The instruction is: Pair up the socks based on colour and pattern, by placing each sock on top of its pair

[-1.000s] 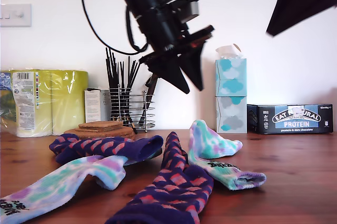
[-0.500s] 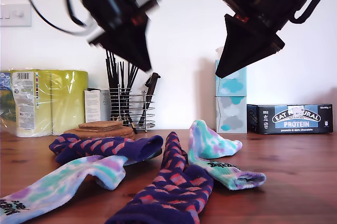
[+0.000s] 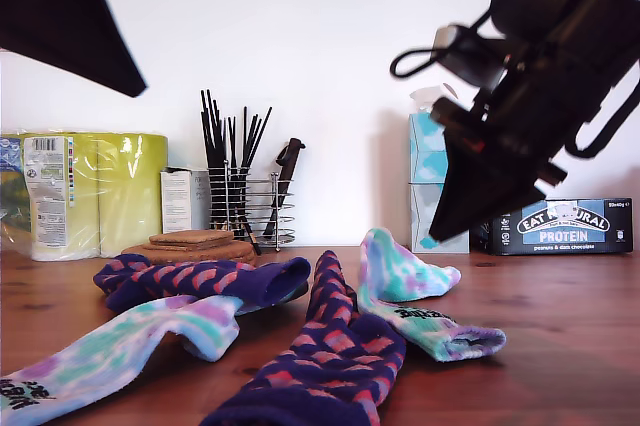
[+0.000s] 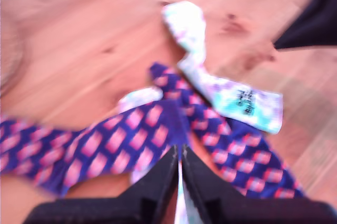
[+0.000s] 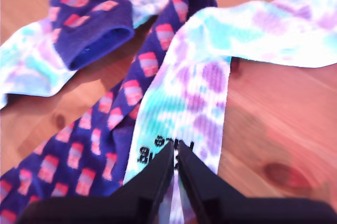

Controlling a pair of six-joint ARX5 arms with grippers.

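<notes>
Wooden table (image 3: 560, 326) runs back to a white wall, with paper rolls (image 3: 90, 191), a wire rack (image 3: 245, 206) and a snack box (image 3: 565, 226) lined up behind. You have all four socks bunched in the middle, none paired yet.

My first gripper (image 4: 179, 153) hangs high at the exterior view's left, fingers pressed together on nothing. It looks down on a navy sock (image 4: 110, 142). My second gripper (image 5: 175, 150) is clenched and empty too. It sits lower, at the exterior view's right, over the lettered cuff of a tie-dye sock (image 5: 195, 92).

The overlaps are your main worry. That cuff lies beside the front navy sock (image 3: 340, 356), so a pinch there would likely catch only the tie-dye sock. The rear navy sock (image 3: 200, 281) drapes its cuff over the other tie-dye sock (image 3: 110, 351). Drag either one and its neighbour will probably slide or bunch with it.

Soft fabric folds as it lifts. A sock held by one end could land crumpled or only half on its match. Both matches lie across the heap, so the arms may have to reach toward each other. Send them together and they could collide. The first wrist view is blurred, so judge your aim from it with caution.
</notes>
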